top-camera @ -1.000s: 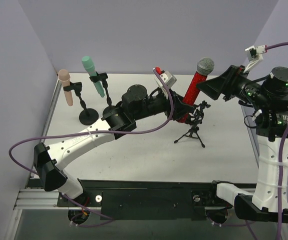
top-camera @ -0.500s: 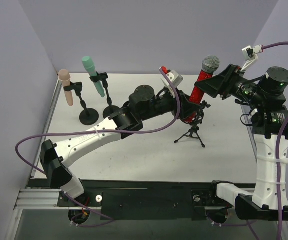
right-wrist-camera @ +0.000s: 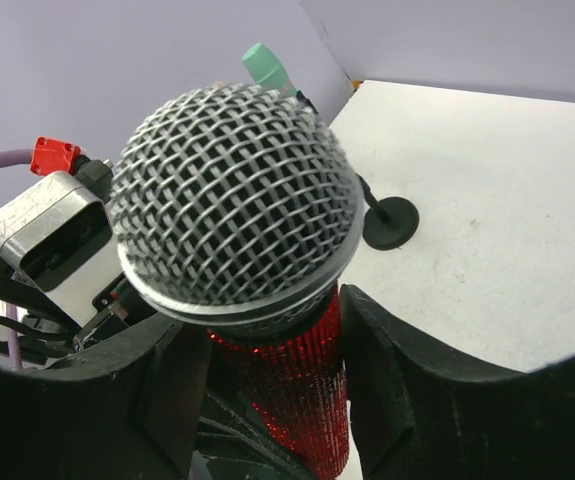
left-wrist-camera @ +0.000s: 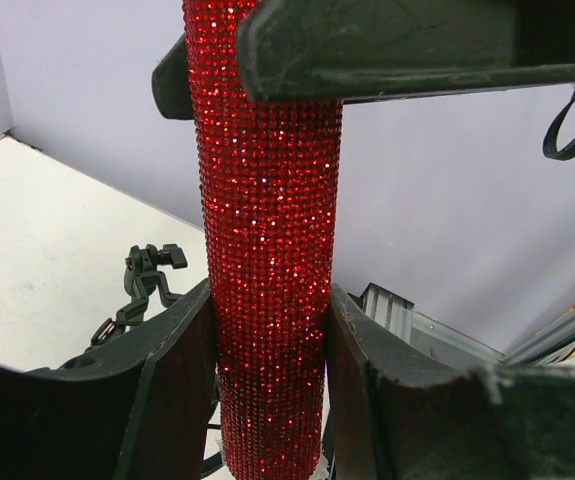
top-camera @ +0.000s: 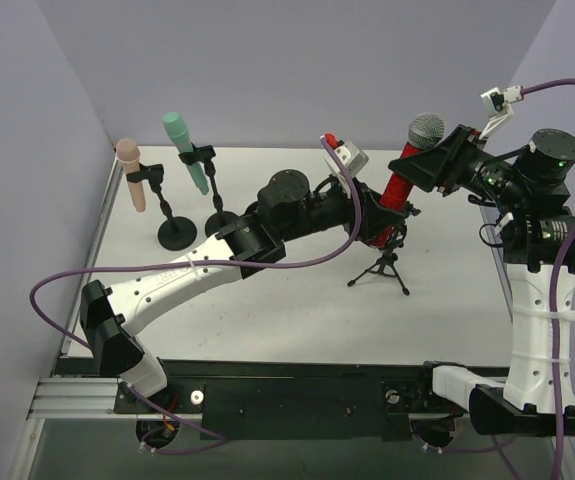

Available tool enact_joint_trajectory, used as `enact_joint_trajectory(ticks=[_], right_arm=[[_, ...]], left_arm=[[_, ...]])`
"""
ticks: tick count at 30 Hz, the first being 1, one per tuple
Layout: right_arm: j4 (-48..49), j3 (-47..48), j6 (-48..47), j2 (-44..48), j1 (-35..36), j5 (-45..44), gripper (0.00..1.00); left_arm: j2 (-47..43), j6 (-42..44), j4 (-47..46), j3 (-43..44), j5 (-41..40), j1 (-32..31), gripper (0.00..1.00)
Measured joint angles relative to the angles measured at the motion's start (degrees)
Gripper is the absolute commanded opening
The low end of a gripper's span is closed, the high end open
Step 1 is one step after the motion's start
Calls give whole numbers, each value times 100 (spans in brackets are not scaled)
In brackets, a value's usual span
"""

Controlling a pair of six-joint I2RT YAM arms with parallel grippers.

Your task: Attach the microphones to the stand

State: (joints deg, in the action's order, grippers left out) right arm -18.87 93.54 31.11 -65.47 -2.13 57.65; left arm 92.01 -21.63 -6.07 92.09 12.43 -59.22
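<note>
The glittery red microphone [top-camera: 400, 192] with a silver mesh head [top-camera: 426, 129] is held tilted above the small black tripod stand [top-camera: 385, 262]. My left gripper [top-camera: 375, 222] is shut on its lower body [left-wrist-camera: 267, 250], with the fingers [left-wrist-camera: 172, 370] pressed against both sides. My right gripper [top-camera: 424, 166] is shut on the red body just below the mesh head [right-wrist-camera: 232, 200]. The tripod's clip [left-wrist-camera: 145, 275] shows below and to the left in the left wrist view. The pale pink microphone [top-camera: 132, 175] and the mint green microphone [top-camera: 186, 150] sit clipped in their stands at the far left.
Two round stand bases [top-camera: 176, 233] stand at the back left, one also in the right wrist view [right-wrist-camera: 389, 222]. Purple walls close the back and sides. My left arm stretches across the table's middle. A purple cable [top-camera: 167, 270] loops over it.
My left gripper and the red microphone have moved slightly to the right. The microphone now stands over the tripod stand. The pink and green microphones have not moved.
</note>
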Motion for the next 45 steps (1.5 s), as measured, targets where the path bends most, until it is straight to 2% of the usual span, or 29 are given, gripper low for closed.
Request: enact_joint_trajectory(ticks=[3,5,7,9,10,11,12,15,17,24,29,37,45], right_arm=[[68,4,-9,-44,-2,46,21],[227,4,-57,-68,-17,55,11],[411,-7,17,-63,-13,129,6],[514,-35,61,-46,-17,192,3],[549,-52,72,-35,-17,219,2],[568,-59,87,-26,-17,245,2],[588,-59,109,-20,-22,282,2],[584,-22,201,4,-101,372,1],[560,85,214,4,-216,378,0],[468,450,-120,83,-535,138,0],[107,437,-619,149,-533,-92,0],[-219,153,-1117,140,-507,-409,0],[-326,20,-1338,81,-481,-640,0]], left_arm=[[0,26,63,42,31,0,0],[-4,-7,118,127,15,15,0],[-7,74,179,188,20,24,0],[-31,140,221,210,17,24,18],[-52,170,254,212,22,33,35],[-79,192,291,212,28,46,44],[-111,221,321,212,37,66,57],[-330,304,326,35,87,118,72],[-621,365,354,-223,85,221,76],[-2669,745,317,-2116,22,1165,80],[-3989,1207,636,-3663,-177,1429,80],[-4750,1641,1239,-5206,-332,1467,82],[-4957,1818,1303,-5329,-540,1471,82]])
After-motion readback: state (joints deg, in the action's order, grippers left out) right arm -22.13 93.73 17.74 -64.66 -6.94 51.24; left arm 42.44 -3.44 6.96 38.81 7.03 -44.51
